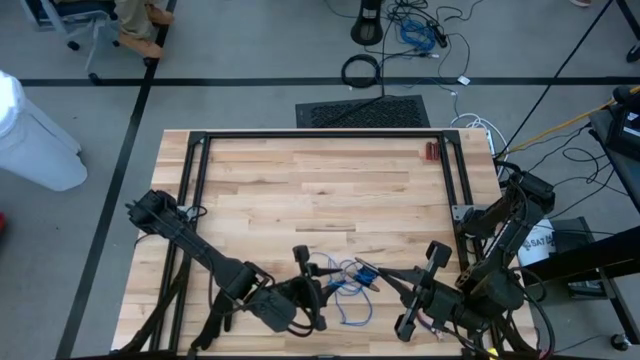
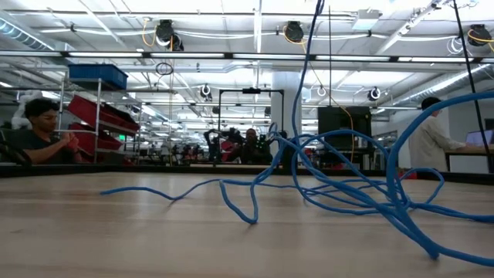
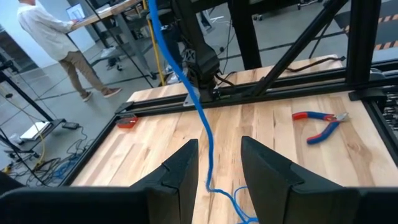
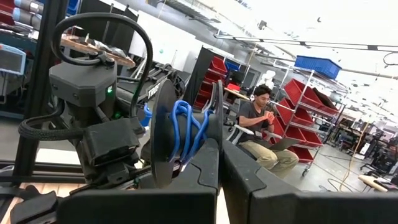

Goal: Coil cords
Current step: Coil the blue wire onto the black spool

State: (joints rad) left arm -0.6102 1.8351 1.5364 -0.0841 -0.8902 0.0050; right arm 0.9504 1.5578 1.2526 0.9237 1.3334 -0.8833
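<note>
The thin blue cord (image 1: pixel 345 290) lies in loose tangled loops on the wooden table near its front edge; the low view shows the loops (image 2: pixel 347 193) and one strand (image 2: pixel 305 69) rising out of frame. Part of the cord is wound on a small dark round spool (image 4: pixel 180 134). My right gripper (image 4: pixel 221 171) is shut on that spool, just right of the tangle (image 1: pixel 372 275). My left gripper (image 3: pixel 219 168) is open just left of the tangle (image 1: pixel 312 292). A strand of cord (image 3: pixel 202 118) runs up between its fingers; whether it touches them I cannot tell. My right gripper pinches the spool's nearer disc by its rim (image 4: pixel 216 118) between its two fingers. The spool stands on edge beyond the fingertips, lifted off the table. Several blue turns (image 4: pixel 186 130) sit between its two discs. The exact place of contact is hidden by the fingers.
Red-and-blue-handled pliers (image 3: pixel 323 124) lie on the table. A small red object (image 1: pixel 432 150) sits by the black frame rail (image 1: pixel 320 133) at the far right. A thick black cable ring (image 1: pixel 360 70) lies on the floor beyond the table. People work in the room behind (image 2: pixel 46 131).
</note>
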